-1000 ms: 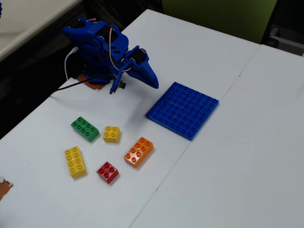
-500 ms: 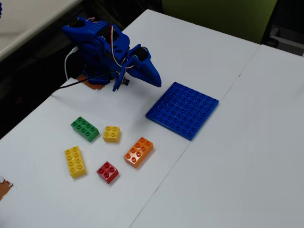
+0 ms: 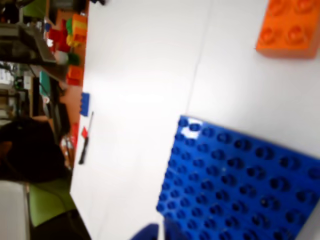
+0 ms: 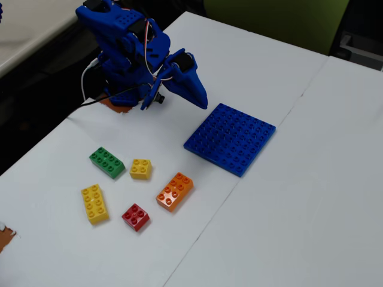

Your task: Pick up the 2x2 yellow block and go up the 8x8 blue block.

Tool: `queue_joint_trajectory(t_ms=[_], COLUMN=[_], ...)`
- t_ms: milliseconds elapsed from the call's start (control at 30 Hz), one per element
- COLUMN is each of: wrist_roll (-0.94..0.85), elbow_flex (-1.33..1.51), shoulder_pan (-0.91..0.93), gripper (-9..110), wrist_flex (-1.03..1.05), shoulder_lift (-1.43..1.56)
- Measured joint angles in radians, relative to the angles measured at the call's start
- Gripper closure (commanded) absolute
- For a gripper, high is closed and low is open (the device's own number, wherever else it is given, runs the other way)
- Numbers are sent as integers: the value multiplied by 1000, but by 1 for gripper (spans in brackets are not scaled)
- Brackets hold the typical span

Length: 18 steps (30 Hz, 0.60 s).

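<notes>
Fixed view: blue arm (image 4: 128,51) folded up at the far left of the white table (image 4: 287,203), gripper (image 4: 200,100) aimed down-right, hanging above bare table just left of the 8x8 blue block (image 4: 230,139). Holding nothing, well clear of every brick. Open or closed? Cannot tell; fingers merge into one blue wedge from this angle.

2x2 yellow block (image 4: 140,168) flat on the table, near-left of the baseplate, just right of the green brick (image 4: 107,162) with a small gap between. Orange brick (image 4: 175,191) to its near right, red brick (image 4: 136,216) nearer still, long yellow brick (image 4: 94,203) at the near left. All apart, none stacked.

Wrist view: blurred and turned on its side. 8x8 blue block (image 3: 240,185) cut off by the right and bottom edges, orange brick (image 3: 290,27) clipped at the top right corner. Blue finger tips barely poking in at the bottom edge, too soft to read. Small yellow block out of frame here.
</notes>
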Motion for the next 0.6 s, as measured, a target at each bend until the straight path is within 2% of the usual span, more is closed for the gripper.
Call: queue_joint_trajectory(t_ms=[300, 433, 600], wrist_roll=[-643, -864, -1150], elbow_flex=[-379, -543, -865], shoulder_pan=[14, 67, 158], gripper=[101, 101, 101], wrist_flex=[451, 591, 881], shoulder_lift=[-308, -423, -601])
